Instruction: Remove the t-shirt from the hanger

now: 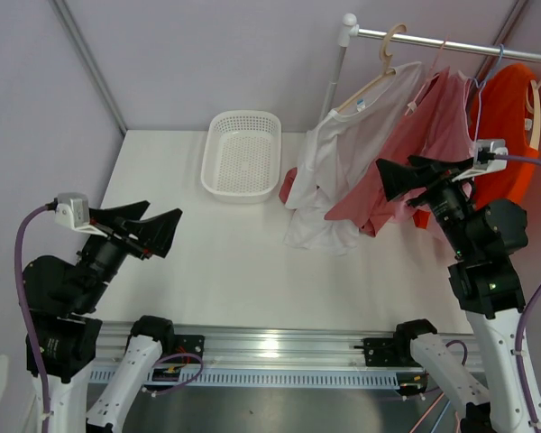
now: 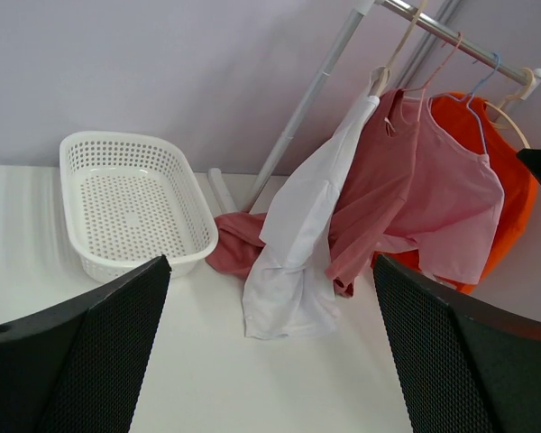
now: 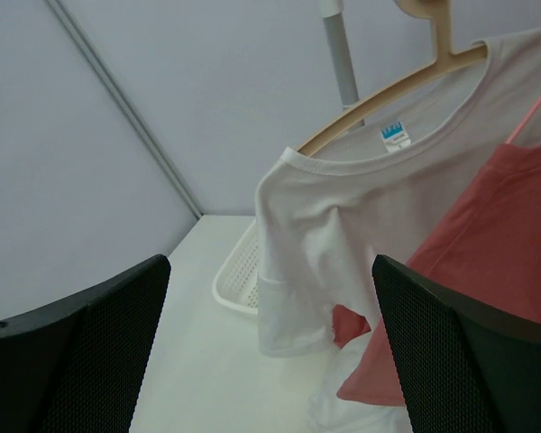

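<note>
A white t-shirt (image 1: 343, 153) (image 2: 298, 225) (image 3: 343, 207) hangs on a wooden hanger (image 1: 379, 77) (image 3: 388, 90) at the left end of the rail (image 1: 451, 43), its hem resting on the table. To its right hang a pink t-shirt (image 1: 428, 135) (image 2: 433, 207) (image 3: 496, 225) and an orange one (image 1: 509, 117) (image 2: 514, 198). My right gripper (image 1: 397, 167) (image 3: 270, 262) is open, raised in front of the pink shirt, touching nothing. My left gripper (image 1: 162, 215) (image 2: 270, 262) is open over the table's left side, far from the clothes.
A white perforated basket (image 1: 243, 115) (image 2: 198, 216) (image 3: 239, 271) stands at the back of the white table (image 1: 207, 262). A dark red cloth (image 1: 289, 185) (image 2: 234, 248) lies on the table between the basket and the rack's upright pole (image 1: 334, 81). Grey walls enclose the back and sides.
</note>
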### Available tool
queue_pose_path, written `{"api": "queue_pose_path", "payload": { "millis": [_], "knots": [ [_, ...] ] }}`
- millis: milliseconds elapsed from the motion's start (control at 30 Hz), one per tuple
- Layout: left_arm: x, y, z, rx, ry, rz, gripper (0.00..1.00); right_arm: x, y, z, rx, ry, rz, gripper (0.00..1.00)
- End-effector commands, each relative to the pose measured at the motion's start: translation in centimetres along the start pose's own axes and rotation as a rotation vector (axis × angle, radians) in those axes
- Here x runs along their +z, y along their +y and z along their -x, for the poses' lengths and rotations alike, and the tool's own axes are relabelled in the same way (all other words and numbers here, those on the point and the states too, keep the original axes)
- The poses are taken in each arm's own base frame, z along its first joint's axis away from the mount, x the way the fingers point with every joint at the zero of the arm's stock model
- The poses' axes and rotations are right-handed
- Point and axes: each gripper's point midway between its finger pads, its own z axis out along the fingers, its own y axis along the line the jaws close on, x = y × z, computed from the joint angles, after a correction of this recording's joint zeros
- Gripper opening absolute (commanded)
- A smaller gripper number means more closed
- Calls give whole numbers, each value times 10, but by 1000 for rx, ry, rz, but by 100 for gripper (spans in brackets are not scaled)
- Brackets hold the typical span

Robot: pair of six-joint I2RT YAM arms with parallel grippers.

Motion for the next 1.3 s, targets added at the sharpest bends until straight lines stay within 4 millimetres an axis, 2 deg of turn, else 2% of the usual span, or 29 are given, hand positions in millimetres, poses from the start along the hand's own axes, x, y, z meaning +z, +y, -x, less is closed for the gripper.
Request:
{"api": "queue_pose_path", "payload": {
  "millis": [0, 167, 267, 367, 400, 433, 467, 500, 533, 567, 600, 633, 667, 700, 733, 767, 800, 833, 867, 900, 933, 1067, 1100, 1133, 1167, 1233, 1267],
  "knots": [
    [3, -4, 6, 24, 0, -21, 99, 1, -12, 17, 34, -63, -93, 100],
    [9, -5, 2, 23, 24, -32, 99, 5, -15, 17, 71, -85, -102, 99],
    [13, -4, 0, 19, 34, -33, 100, 17, -9, 15, 97, -70, -61, 99],
    [17, -6, 0, 13, 38, -49, 99, 41, -6, 16, 125, -52, -34, 99],
    [18, -6, -1, 15, 41, -55, 99, 60, -21, 2, 154, -4, -88, 99],
    [20, -8, -1, 13, 44, -65, 100, 71, -28, -1, 182, 16, -126, 100],
    [24, -6, -3, 13, 56, -64, 99, 78, -28, 16, 203, 14, -165, 99],
    [26, -5, -4, 11, 61, -61, 99, 90, -30, 17, 214, 38, -180, 99],
    [28, -3, -6, 11, 71, -54, 99, 115, -44, 1, 233, 92, -222, 99],
    [30, -1, -7, 11, 77, -48, 100, 124, -36, 23, 239, 59, -211, 99],
    [33, 2, -10, 12, 90, -39, 100, 132, -41, 23, 252, 65, -237, 100],
    [34, 4, -11, 13, 89, -30, 99, 149, -53, 12, 264, 86, -272, 100],
    [34, 6, -12, 15, 92, -25, 100, 156, -49, 27, 271, 55, -266, 99],
    [35, 7, -13, 16, 89, -20, 99, 162, -57, 29, 259, 46, -302, 100],
    [35, 8, -12, 18, 84, -18, 100, 180, -72, 12, 261, 87, -344, 99],
    [36, 10, -15, 18, 88, -12, 99, 186, -76, 10, 255, 101, -364, 99],
    [36, 10, -13, 22, 83, -12, 100, 189, -72, 26, 229, 95, -365, 99],
    [36, 10, -14, 23, 86, -11, 100, 194, -79, 25, 215, 99, -399, 99],
    [37, 11, -14, 26, 85, -7, 100, 205, -87, 6, 194, 139, -436, 99],
    [37, 12, -14, 29, 84, -4, 100, 209, -85, 16, 164, 112, -446, 99],
    [37, 13, -15, 30, 84, -1, 99, 210, -95, 16, 99, 98, -498, 100],
    [39, 14, -15, 33, 81, -2, 99, 222, -101, 9, -4, 82, -544, 99],
    [40, 13, -16, 31, 81, -5, 99, 227, -105, -2, -20, 104, -562, 100],
    [41, 14, -17, 29, 85, -5, 99, 229, -103, 3, -34, 90, -569, 100],
    [42, 15, -18, 26, 91, -4, 100, 227, -110, 3, -85, 87, -620, 99],
    [43, 14, -19, 25, 94, -8, 99, 232, -112, -6, -134, 90, -654, 99],
    [44, 15, -20, 24, 97, -8, 99, 231, -116, -1, -170, 69, -687, 98]
  ]
}}
